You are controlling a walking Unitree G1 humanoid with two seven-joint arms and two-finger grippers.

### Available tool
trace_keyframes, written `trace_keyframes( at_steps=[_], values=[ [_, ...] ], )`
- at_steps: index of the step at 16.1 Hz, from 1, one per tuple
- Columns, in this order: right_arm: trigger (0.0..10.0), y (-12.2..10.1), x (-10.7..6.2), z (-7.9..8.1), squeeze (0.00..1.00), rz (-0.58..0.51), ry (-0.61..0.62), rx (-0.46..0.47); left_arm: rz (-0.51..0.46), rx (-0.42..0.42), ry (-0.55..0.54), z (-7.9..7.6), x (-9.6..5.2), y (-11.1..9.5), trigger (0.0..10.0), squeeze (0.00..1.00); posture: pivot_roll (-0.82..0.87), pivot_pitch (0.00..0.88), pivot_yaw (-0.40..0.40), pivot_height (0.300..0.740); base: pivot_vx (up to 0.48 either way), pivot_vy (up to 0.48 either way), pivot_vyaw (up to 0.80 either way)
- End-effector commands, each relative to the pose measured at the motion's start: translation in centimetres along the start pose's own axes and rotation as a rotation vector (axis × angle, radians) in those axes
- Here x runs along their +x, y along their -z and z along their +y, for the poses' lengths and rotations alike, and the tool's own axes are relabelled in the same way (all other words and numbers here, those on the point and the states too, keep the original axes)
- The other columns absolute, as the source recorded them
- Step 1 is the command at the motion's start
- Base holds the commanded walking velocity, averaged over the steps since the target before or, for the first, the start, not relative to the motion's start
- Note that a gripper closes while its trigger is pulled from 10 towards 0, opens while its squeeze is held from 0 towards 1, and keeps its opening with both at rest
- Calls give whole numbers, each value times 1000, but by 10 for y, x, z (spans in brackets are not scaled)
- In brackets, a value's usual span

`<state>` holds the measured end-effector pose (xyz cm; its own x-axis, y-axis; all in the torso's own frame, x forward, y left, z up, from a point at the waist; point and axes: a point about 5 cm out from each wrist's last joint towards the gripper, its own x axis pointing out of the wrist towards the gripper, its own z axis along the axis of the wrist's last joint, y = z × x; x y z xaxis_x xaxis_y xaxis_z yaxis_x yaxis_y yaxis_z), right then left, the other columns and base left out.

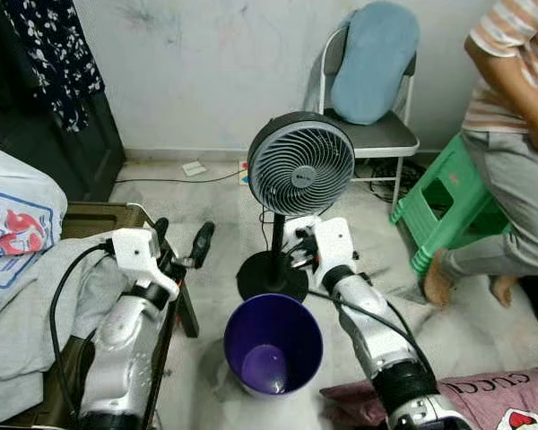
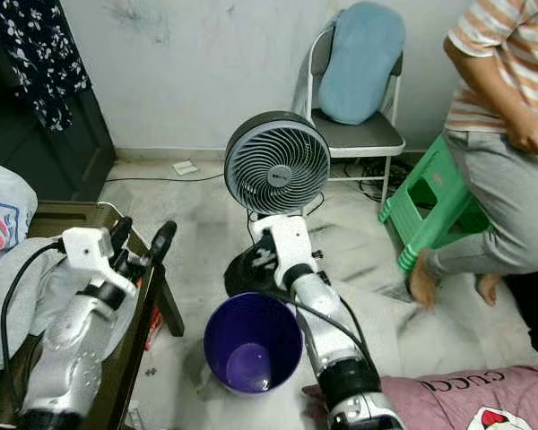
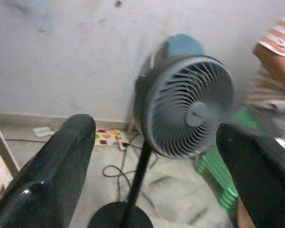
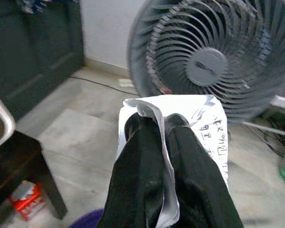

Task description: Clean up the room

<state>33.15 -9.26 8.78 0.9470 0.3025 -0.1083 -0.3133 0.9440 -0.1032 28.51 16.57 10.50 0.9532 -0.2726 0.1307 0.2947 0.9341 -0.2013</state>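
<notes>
A crumpled white paper [image 4: 180, 123] with black print is pinched between the two black fingers of the right claw [image 4: 156, 128], held above the floor just in front of the grey pedestal fan [image 1: 301, 166]; in the head views the paper is almost hidden behind the silver wrist, so its print cannot be read. Below and toward 6 o'clock from that claw stands a purple waste bin [image 1: 273, 345], open-topped, with something pale at its bottom that is hard to make out. The left claw [image 1: 184, 240] hangs at 9 o'clock of the fan's base, fingers spread wide with nothing between them, over the edge of a dark wooden stand [image 1: 99, 219] draped with grey cloth [image 1: 27, 296]. At 12 o'clock a folding chair [image 1: 377, 134] carries a blue cushion [image 1: 373, 58]. At 3 o'clock a person [image 1: 511, 134], cut off by the frame, sits on a green plastic stool [image 1: 444, 202]. A pink printed cloth [image 1: 484, 394] lies at 5 o'clock, partly cropped.
</notes>
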Motion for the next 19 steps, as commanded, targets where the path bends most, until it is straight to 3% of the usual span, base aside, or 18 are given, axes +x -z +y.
trace_keyframes(
  at_steps=[1,3,6,9,11,14,17,18,19],
  values=[
    [10000,1,0,-9,0,37,73,-19,35,8,76,-4,-7,2,10000,0,11,93,-35,740,0,0,0],
    [10000,10,-5,-18,0,83,158,-48,78,42,151,-7,-17,6,10000,0,12,107,-18,740,0,0,0],
    [10000,17,-10,-23,0,106,185,-68,104,49,168,-6,-25,9,10000,0,20,111,-15,740,0,0,0],
    [10000,13,-1,-11,0,102,145,-81,79,55,162,-6,-23,1,10000,0,51,115,-20,740,0,0,794],
    [10000,17,1,-9,0,132,159,-47,77,64,167,-9,-23,0,10000,0,78,112,-24,740,0,0,0],
    [10000,23,3,-1,0,182,177,-66,51,72,177,-15,-22,-7,10000,0,106,101,-29,740,0,0,0],
    [10000,19,8,-2,0,186,210,-81,110,109,289,-23,-44,-1,10000,0,95,125,-33,740,0,0,0],
    [10000,19,8,-6,0,179,224,-106,150,118,350,-26,-57,1,10000,0,107,153,-28,740,0,0,0],
    [10000,19,8,-7,0,179,233,-113,159,117,358,-26,-61,0,10000,0,114,163,-27,740,0,0,0]
  ],
)
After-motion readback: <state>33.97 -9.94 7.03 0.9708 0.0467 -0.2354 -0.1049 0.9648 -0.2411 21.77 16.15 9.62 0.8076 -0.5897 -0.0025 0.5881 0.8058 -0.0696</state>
